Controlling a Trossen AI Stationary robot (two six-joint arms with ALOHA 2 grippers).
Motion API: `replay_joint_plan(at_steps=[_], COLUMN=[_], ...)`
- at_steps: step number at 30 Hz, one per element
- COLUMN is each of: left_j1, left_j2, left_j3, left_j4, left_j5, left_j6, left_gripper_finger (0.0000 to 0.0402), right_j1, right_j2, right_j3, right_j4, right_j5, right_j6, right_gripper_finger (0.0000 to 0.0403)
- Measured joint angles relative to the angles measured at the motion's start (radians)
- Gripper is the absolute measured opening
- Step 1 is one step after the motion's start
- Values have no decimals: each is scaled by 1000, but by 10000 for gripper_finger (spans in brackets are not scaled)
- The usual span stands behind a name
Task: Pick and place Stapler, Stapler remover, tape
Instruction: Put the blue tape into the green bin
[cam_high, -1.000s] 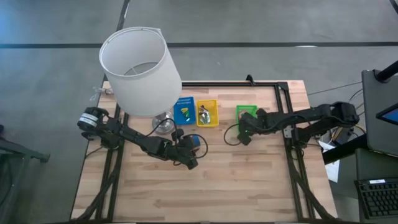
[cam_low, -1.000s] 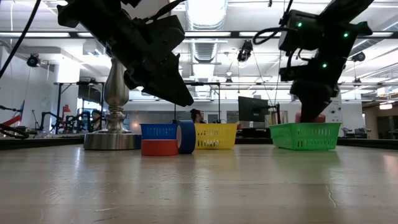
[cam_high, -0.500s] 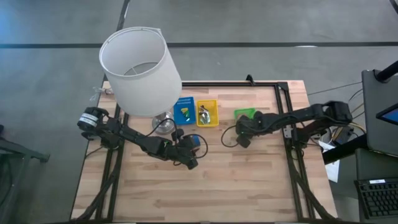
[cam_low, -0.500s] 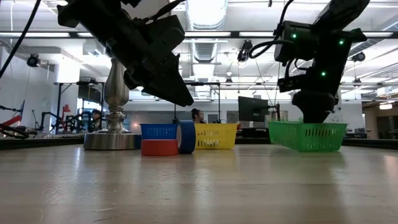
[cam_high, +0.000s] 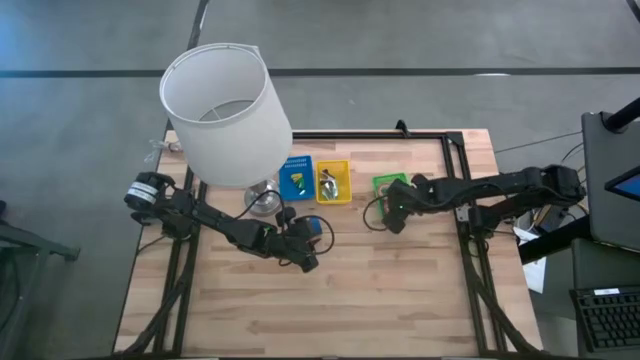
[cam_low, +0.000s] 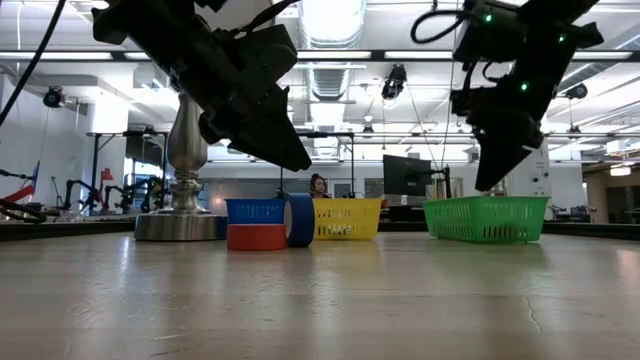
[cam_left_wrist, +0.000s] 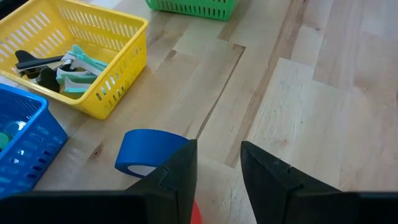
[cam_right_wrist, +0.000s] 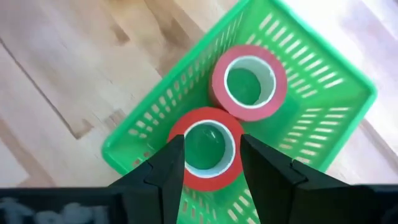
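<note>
Plastic lattice forms the green basket (cam_right_wrist: 323, 93), where we see two red tape rolls (cam_right_wrist: 249, 84) with pale cores lying flat, touching. The right gripper (cam_right_wrist: 208, 163) hangs above them, fingers parted, holding nothing. We find the left gripper (cam_left_wrist: 217, 168) low over the wooden table (cam_high: 400, 280), fingers apart and empty, beside an upright blue tape roll (cam_left_wrist: 146, 152). The slotted yellow basket (cam_left_wrist: 112, 37) holds the metal stapler remover (cam_left_wrist: 37, 65) among teal pieces.

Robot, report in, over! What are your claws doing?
Right gripper open over green basket, two red tape rolls inside. Left gripper open above blue roll. Nothing blocking.
</note>
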Motion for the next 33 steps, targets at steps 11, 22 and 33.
replay_joint_plan(at_steps=[11,22,33], left_j1=[0,0,8], left_j2=[0,0,0], left_j3=[0,-5,-97], left_j4=[0,-36,-33], left_j5=[0,20,19], left_j6=[-2,12,-66], left_gripper_finger=[126,126,126], right_j1=[22,75,75], right_j2=[-69,14,130], right_j3=[0,0,0], right_j4=[157,316,463], right_j5=[-75,-78,-114], right_j6=[-1,-103,-171], right_gripper_finger=[133,138,161])
